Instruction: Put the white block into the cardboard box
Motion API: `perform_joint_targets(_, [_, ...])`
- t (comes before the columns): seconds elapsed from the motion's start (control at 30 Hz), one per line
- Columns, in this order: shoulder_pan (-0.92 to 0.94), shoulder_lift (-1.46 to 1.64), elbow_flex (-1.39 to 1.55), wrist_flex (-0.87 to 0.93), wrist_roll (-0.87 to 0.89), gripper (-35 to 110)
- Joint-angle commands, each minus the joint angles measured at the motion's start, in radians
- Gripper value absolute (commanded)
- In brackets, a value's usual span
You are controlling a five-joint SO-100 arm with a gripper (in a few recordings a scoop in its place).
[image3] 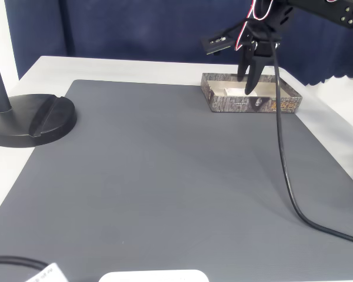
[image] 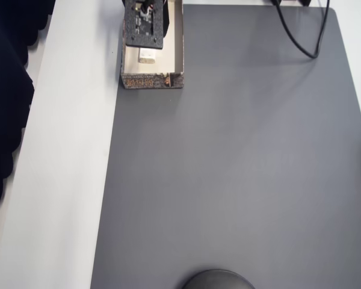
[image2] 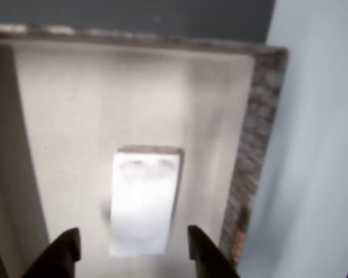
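One white block (image2: 144,200) lies in the cardboard box (image2: 256,150) beneath the released tool (image2: 132,248).

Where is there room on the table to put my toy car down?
The big grey rubber mat is bare from the round black stand base across to the black cable. It is crowded at the patterned cardboard box, where the black gripper hangs over the small white block.

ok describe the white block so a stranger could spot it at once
On the dark grey mat, find the shallow cardboard box with brown patterned walls at its edge. The small flat white rectangular block lies on its cream floor, below the black gripper, whose jaws stand open.
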Motion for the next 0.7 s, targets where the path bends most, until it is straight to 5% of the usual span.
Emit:
perform_joint_targets(0.0, [-0.023,0.183,-0.037,0.021,-0.012,28])
perform_joint_targets(0.67, [-0.089,0.695,0.371,0.032,-0.114,34])
